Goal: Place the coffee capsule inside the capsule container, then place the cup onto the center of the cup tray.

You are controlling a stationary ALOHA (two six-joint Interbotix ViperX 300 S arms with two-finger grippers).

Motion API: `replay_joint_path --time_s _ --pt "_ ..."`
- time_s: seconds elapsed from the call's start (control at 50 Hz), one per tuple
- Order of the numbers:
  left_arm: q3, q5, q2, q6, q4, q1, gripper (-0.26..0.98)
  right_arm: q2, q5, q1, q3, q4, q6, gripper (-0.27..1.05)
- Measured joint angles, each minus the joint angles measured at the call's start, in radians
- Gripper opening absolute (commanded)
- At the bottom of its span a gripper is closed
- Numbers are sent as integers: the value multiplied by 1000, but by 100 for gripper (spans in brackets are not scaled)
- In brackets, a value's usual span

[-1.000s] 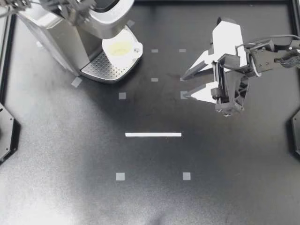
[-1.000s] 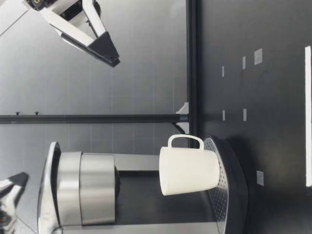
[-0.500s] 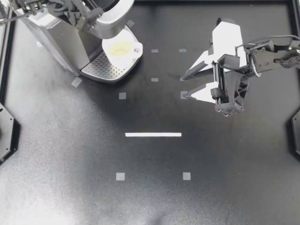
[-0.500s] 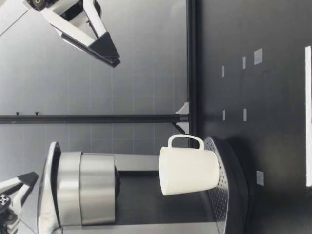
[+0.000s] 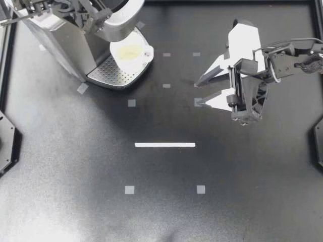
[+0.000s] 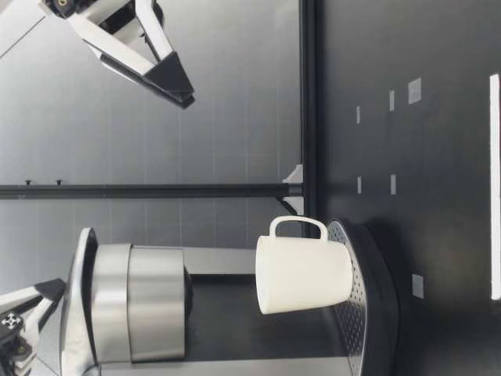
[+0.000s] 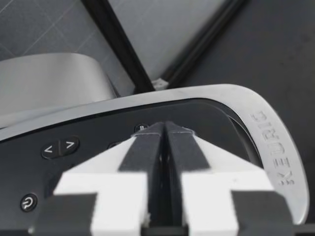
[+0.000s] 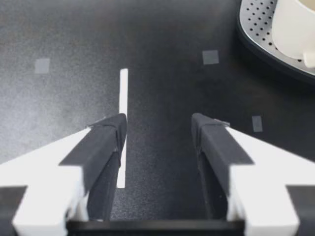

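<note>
Two grippers are showing: your left gripper (image 5: 87,13) is hovering closed over the coffee machine (image 5: 59,41) at far left, your right gripper (image 5: 198,94) is hanging open at right, and the cup (image 5: 130,52) is sitting on the cup tray (image 5: 108,75).

Soft, even light falls from above. In the top view the dark bench (image 5: 166,222) carries a pale sheen along its near edge, and the coffee machine (image 5: 60,45) throws a diffuse shadow across it. Close to the left wrist lens, the left jaws look soft and out of focus.
</note>
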Motion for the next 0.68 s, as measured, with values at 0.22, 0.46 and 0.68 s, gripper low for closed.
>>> replay_joint_path --time_s 0.22,0.46,0.68 --pt "-11 3 17 2 2 0 11 12 0 0 2 -2 2 53" --pt "-32 60 32 3 -2 -5 11 15 0 0 3 -2 -2 53" --pt "-49 126 46 15 -15 -8 11 18 -5 0 3 -2 -2 53"
